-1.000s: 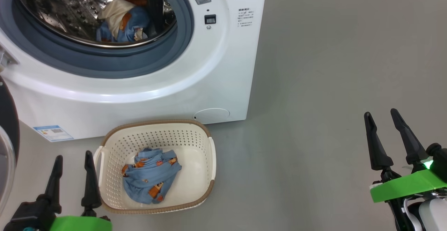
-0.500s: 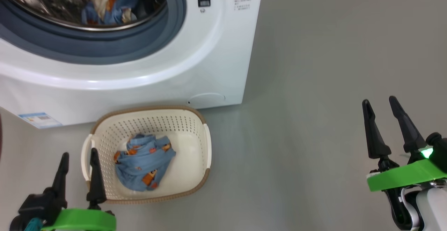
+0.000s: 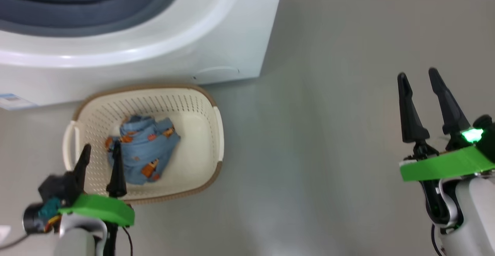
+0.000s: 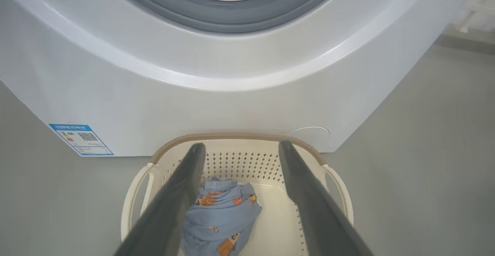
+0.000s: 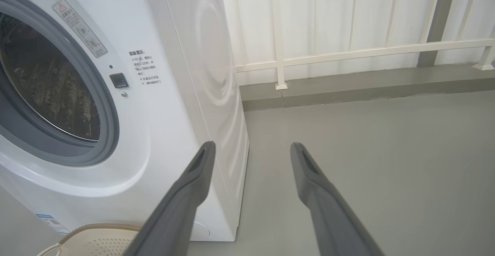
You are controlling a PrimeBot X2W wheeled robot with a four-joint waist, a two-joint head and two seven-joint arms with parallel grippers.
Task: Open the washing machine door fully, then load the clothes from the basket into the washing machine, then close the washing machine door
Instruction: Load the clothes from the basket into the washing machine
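Soft crumpled blue clothes (image 3: 143, 151) lie in the perforated cream basket (image 3: 144, 89), six o'clock of the glossy white washing machine (image 3: 154, 55); left gripper (image 3: 101, 147) above it, right gripper (image 3: 417, 74) at three o'clock, both fingers spread wide, empty.

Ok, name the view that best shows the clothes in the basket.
Head view: the whole clothes bundle lies in the basket, slightly blurred. Left wrist view is closer and sharper, but a finger and the frame edge cut it. Right wrist view catches the basket's rim.
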